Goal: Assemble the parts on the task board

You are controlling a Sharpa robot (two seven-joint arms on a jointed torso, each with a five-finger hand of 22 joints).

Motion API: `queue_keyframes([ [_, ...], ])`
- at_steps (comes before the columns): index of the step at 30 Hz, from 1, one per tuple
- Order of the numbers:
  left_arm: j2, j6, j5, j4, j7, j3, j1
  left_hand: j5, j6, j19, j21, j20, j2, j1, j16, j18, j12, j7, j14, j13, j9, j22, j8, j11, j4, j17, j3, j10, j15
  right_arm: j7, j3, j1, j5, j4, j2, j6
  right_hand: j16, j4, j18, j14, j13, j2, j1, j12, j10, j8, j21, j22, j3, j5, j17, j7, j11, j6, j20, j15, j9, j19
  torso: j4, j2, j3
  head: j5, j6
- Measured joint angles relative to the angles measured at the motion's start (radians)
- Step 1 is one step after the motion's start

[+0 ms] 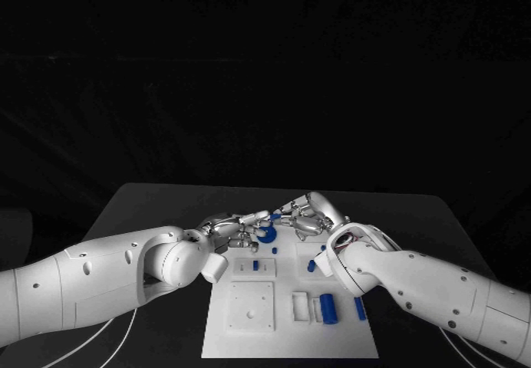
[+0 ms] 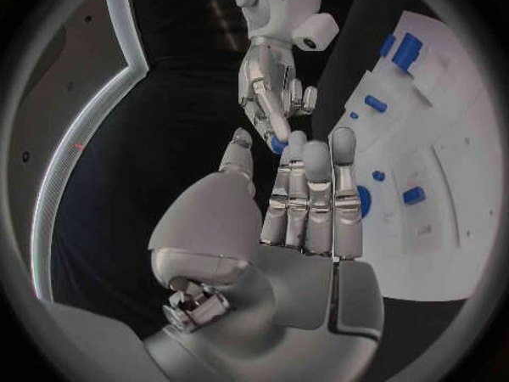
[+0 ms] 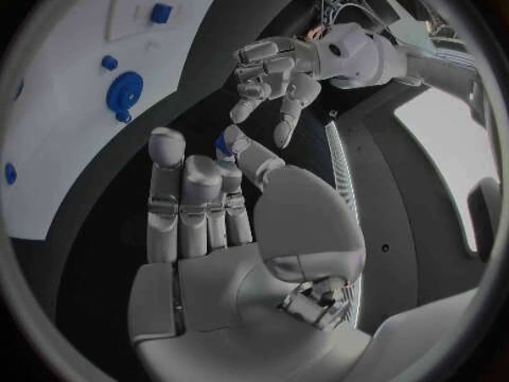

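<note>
silver left hand point(image 1: 230, 228) hovers over the far end of the white task board point(image 1: 249, 341), fingers apart, grasping nothing. between both hands sits a small blue part point(image 3: 224, 147), pinched by the right hand point(image 1: 308, 215) above the bench point(image 1: 155, 201).

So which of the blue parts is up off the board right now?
The small blue part pinched at the right hand's fingertips, meeting the left hand. The other blue parts, like the round one, rest on the task board.

A small blue part point(image 3: 224, 147) (shape unclear) sits half-hidden between fingertips.
</note>
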Motion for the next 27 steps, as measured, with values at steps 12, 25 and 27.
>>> queue_keyframes([
  [12,-0.031,-0.039,-0.228,-0.036,0.052,0.000,0.000,0.009,-0.046,-0.005,-0.049,0.016,0.043,0.093,-0.087,0.000,-0.149,0.019,0.000,-0.070,0.000,-0.047,0.000,0.020,-0.046,-0.053,0.026,-0.008,0.014,-0.023,0.015,0.001,0.158,-0.003,-0.043,0.099,-0.004,-0.005,0.000,0.000,0.003,0.006,-0.006,-0.010,0.000,0.000,-0.017,0.000,0.003,0.000,-0.003,0.000,0.000,0.000,0.000,0.000,0.000,0.000,0.0000,-0.001,-0.0006,-0.003,0.004],
  [25,-0.046,-0.150,-0.695,-0.029,0.171,0.000,0.005,-0.047,0.024,-0.014,-0.064,0.014,0.124,0.201,-0.182,0.000,-0.357,-0.001,0.024,-0.072,0.000,-0.054,0.000,0.007,-0.123,-0.077,0.120,0.083,0.009,-0.184,0.020,0.028,0.390,-0.039,-0.076,0.368,-0.007,-0.009,0.000,-0.002,0.000,0.010,-0.019,-0.024,-0.004,-0.001,-0.036,0.000,0.013,-0.001,-0.004,0.000,0.004,-0.004,0.000,0.002,0.000,0.000,-0.0006,-0.001,-0.0012,-0.011,0.006],
  [27,-0.045,-0.154,-0.734,-0.022,0.173,0.000,0.006,-0.087,0.008,-0.001,-0.071,0.016,0.117,0.191,-0.187,0.000,-0.370,0.001,0.032,-0.072,0.000,-0.067,0.000,0.012,-0.101,-0.076,0.112,0.089,0.009,-0.208,0.020,0.031,0.414,-0.042,-0.076,0.396,-0.011,-0.009,0.000,-0.004,-0.002,0.013,-0.021,-0.027,-0.004,-0.004,-0.041,0.000,0.013,-0.001,-0.006,0.000,0.004,-0.006,0.000,0.004,0.000,0.000,-0.0005,-0.001,-0.0010,-0.012,0.006],
])
